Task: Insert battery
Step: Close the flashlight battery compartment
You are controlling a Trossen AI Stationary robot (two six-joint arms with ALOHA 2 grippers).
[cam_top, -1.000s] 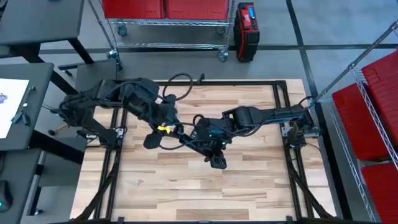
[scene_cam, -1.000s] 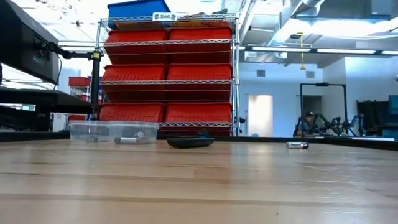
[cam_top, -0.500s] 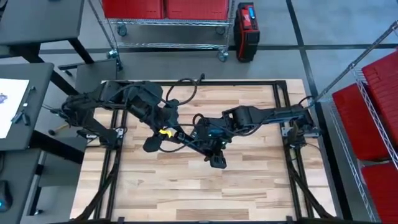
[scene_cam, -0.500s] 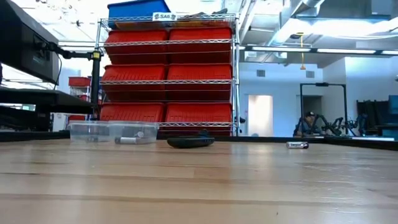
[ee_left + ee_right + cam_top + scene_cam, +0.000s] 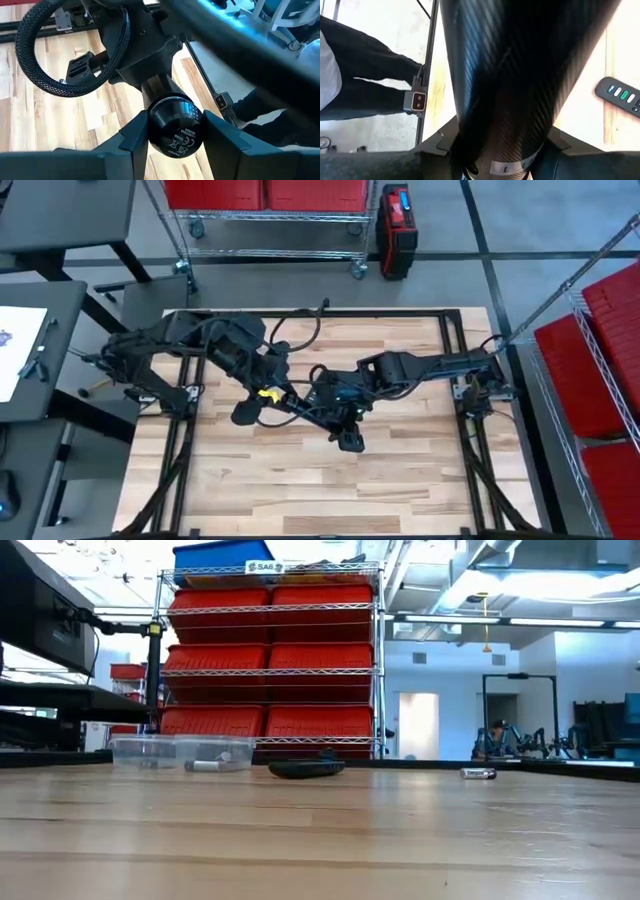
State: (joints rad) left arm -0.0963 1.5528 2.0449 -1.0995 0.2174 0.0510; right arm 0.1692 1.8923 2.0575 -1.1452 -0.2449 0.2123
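Note:
My two arms cross above the middle of the table. My left gripper (image 5: 272,397) points toward the table's right and my right gripper (image 5: 303,404) toward its left, both well above the wood. A black round part with white print (image 5: 175,132) blocks the left wrist view. A dark woven tube (image 5: 505,75) blocks the right wrist view. Both look like parts of one device held between my grippers. A dark remote (image 5: 307,769) (image 5: 619,95) lies flat on the table. A silver battery (image 5: 478,773) lies on its side farther right. Another battery (image 5: 205,766) lies in a clear tub.
Clear plastic tubs (image 5: 180,752) stand at the table's far left. A shelf of red bins (image 5: 270,660) stands beyond the far edge. A person's legs (image 5: 365,75) show by the table's near edge. Bare wood (image 5: 320,490) fills the table's near half.
My left arm has swung a little toward the table's right and near edge, its elbow and gripper moving closer over the right arm. The right arm has kept still. The remote and batteries have not moved.

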